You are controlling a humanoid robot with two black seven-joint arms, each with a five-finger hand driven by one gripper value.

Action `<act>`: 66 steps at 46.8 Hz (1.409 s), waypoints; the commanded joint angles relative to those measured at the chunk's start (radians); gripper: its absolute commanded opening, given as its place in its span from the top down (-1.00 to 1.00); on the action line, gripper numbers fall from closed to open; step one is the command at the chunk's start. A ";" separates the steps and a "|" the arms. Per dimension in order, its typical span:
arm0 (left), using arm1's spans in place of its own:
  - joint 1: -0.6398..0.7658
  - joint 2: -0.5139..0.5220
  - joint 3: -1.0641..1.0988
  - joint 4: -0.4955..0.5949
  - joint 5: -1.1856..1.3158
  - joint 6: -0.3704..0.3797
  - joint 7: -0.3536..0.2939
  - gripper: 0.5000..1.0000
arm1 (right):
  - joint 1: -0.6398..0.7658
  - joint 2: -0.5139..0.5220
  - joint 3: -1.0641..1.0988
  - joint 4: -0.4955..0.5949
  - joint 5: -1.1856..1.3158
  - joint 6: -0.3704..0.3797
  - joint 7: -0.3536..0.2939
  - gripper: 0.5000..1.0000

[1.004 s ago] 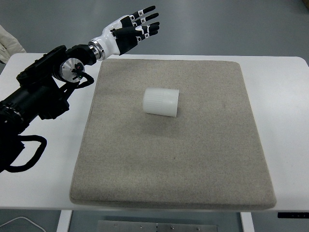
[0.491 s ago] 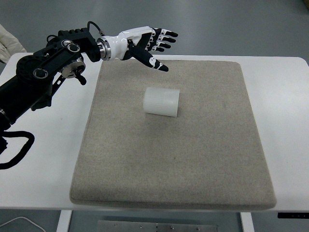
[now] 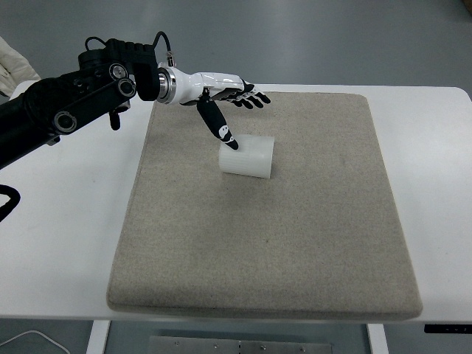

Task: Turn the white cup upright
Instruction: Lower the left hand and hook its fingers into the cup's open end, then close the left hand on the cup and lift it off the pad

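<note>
A white ribbed cup (image 3: 248,156) lies on its side near the middle of the grey felt mat (image 3: 295,243). My left hand (image 3: 234,110) reaches in from the upper left over the mat's far edge. Its fingers (image 3: 254,96) are spread and hold nothing. The thumb (image 3: 221,131) points down toward the cup's left end, its tip right at the cup's upper left edge. I cannot tell whether the thumb touches the cup. The right arm does not show.
The mat lies on a white table (image 3: 66,236). The left arm's black body (image 3: 66,103) stretches over the table's far left corner. A bit of pale fabric (image 3: 16,65) shows at the left edge. Grey floor lies beyond the table.
The left hand has come down and toward the cup from above the mat's far left corner. Its thumb now points down at the cup's left end. The cup has not moved.
</note>
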 commanded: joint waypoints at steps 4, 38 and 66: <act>-0.001 -0.008 0.007 -0.037 0.032 0.002 0.017 -0.98 | 0.000 0.000 0.000 0.000 0.000 0.000 0.000 -0.72; 0.014 -0.103 0.041 0.017 0.147 0.029 0.043 -0.93 | 0.000 0.000 0.000 0.000 0.000 0.000 0.000 -0.72; 0.011 -0.138 0.124 0.023 0.147 0.058 0.041 -0.67 | 0.000 0.000 0.000 0.000 0.000 0.000 0.000 -0.72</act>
